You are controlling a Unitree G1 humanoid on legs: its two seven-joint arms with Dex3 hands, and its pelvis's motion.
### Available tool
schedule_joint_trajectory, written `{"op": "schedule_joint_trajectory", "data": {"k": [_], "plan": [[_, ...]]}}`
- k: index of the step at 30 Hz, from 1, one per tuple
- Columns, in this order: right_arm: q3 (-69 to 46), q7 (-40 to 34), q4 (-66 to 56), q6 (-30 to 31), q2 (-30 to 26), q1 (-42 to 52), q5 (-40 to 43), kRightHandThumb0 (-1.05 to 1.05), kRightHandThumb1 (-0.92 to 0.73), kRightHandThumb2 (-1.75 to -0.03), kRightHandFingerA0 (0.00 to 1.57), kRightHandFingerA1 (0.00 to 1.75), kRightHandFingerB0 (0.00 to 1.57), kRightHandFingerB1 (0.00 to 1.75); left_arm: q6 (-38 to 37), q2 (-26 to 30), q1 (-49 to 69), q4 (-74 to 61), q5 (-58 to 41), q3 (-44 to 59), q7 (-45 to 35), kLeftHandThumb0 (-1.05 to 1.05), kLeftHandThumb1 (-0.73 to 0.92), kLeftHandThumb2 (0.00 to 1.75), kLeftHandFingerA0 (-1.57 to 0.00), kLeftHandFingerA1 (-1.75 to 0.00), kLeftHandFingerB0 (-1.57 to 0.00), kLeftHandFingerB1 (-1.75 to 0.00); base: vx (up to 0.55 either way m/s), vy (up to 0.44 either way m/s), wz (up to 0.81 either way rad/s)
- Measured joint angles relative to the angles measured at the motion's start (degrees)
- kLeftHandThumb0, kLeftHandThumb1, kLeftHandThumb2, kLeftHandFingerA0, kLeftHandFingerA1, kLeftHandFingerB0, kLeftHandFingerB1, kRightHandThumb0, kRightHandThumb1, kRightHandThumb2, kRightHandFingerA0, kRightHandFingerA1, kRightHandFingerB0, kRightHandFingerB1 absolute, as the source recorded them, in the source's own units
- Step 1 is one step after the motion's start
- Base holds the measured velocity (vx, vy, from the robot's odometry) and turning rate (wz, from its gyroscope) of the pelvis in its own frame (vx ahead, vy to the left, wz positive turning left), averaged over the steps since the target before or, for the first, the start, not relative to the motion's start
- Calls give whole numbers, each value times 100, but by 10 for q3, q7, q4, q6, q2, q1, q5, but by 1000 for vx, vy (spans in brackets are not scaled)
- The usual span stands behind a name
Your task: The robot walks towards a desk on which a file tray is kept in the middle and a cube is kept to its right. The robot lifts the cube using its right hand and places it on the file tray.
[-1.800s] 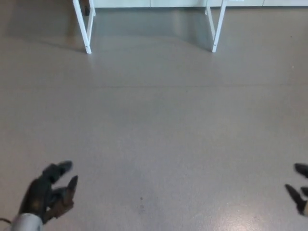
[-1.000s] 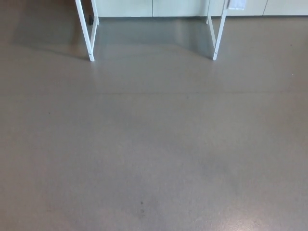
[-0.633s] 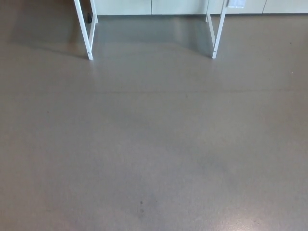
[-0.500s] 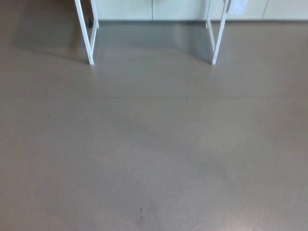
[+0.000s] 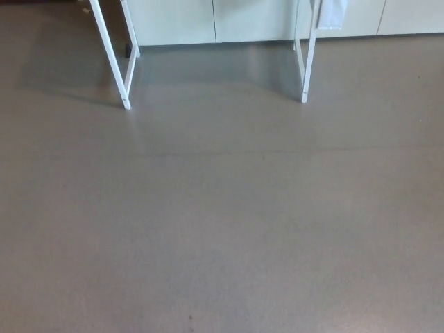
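Neither my left hand nor my right hand shows in the head view, so I cannot tell how my fingers stand; the cube and the file tray do not show either, since the view cuts off below the bench top.

Four white legs of the bench are in sight, in two pairs; at 11 o'clock the left front leg (image 5: 110,55) slants down to the floor, with the left rear leg (image 5: 131,31) just behind it and a small dark foot (image 5: 128,50) at its base; at 1 o'clock stands the right front leg (image 5: 308,55), with the right rear leg (image 5: 297,35) close beside it; one white sheet (image 5: 331,12) hangs at the top of that pair.

Pale cabinet fronts (image 5: 173,21) run along the upper edge at 12 o'clock, split by vertical seams.

The floor (image 5: 222,229) is smooth and grey-brown; one faint seam (image 5: 263,152) crosses it from side to side; a soft shadow (image 5: 215,66) lies between the leg pairs; one dark speck (image 5: 191,318) sits at 6 o'clock.
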Motion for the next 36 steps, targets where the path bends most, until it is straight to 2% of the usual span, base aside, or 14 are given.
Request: {"op": "schedule_joint_trajectory", "data": {"k": [2, 3, 4, 5, 6, 11, 12, 22, 23, 29, 30, 31, 35, 36], "plan": [[-3, 5, 4, 1, 1, -2, 6, -55, -50, -78, 28, 52, 7, 33, 0, 0, 1, 2, 1, -7, 0, -64, 87, 65, -23, -50, -21, -35, 198, -59, 5], [-1, 5, 4, 0, 1, 1, 7, -47, -65, -59, 28, 41, 6, 25, 0, 0, 1, 7, 1, -9, -1, -64, 87, 66, -27, -54, -21, -35, 182, -10, -5], [5, 6, 1, -4, 1, 10, 7, -50, -52, -76, 38, 54, 7, 28, 0, 0, 3, 13, 1, -10, -1, -67, 71, 96, -22, -56, -15, -46, 222, 9, -7], [10, 6, 0, -6, 1, 18, 6, -46, -64, -63, 42, 47, 9, 19, 0, 0, 7, 14, 1, -9, -1, -62, 87, 65, -23, -48, -18, -34, 256, 41, -12], [14, 5, 1, -8, 1, 23, 5, -48, -66, -59, 28, 41, 7, 26, 0, 0, 8, 18, 0, -9, -1, -65, 70, 95, -24, -57, -16, -46, 264, 84, -11], [30, 3, 4, -12, 1, 44, 4, -49, -66, -62, 24, 40, 7, 19, 2, 1, 11, 36, 0, -10, 0, -66, 71, 97, -20, -56, -11, -45, 315, 142, -19], [31, 2, 4, -12, 1, 44, 3, -46, -63, -62, 26, 44, 8, 19, 2, 1, 11, 36, 0, -10, -1, -64, 88, 65, -24, -47, -18, -33, 415, 205, 70], [35, 1, 10, -41, 10, 45, 7, -56, -53, -81, 45, 57, 6, 30, -4, 19, 2, 46, 1, -19, -4, -64, 89, 65, -21, -45, -15, -33, 286, 134, -7], [36, 1, 11, -42, 10, 47, 8, -55, -52, -79, 33, 52, 6, 33, -4, 19, 6, 52, 0, -19, -5, -34, 61, 114, -3, -51, 0, -49, 205, -36, 8], [43, -2, 18, -41, 12, 36, 6, -47, -65, -63, 41, 45, 10, 20, -8, 14, -1, 80, -4, -14, -10, -35, 59, 113, -1, -50, 0, -49, 290, -144, 11], [45, -2, 20, -40, 11, 31, 6, -51, -52, -76, 42, 54, 7, 30, -8, 14, -4, 79, -6, -12, -10, -70, 76, 97, -14, -50, -7, -43, 307, -184, 4], [42, 0, 21, -40, 11, 30, 8, -53, -52, -78, 44, 55, 7, 29, -8, 14, -2, 75, -6, -13, -12, -67, 92, 67, -23, -47, -15, -36, 145, -131, 1], [33, 8, 24, -40, 10, 29, 13, -52, -52, -77, 42, 55, 7, 31, -8, 14, 2, 65, -6, -14, -14, -65, 92, 68, -20, -46, -13, -35, 77, -38, -5], [33, 8, 25, -40, 11, 30, 13, -45, -63, -59, 45, 46, 12, 26, -8, 14, 2, 66, -6, -14, -15, -66, 92, 67, -22, -47, -14, -37, 63, 16, -14]]}}
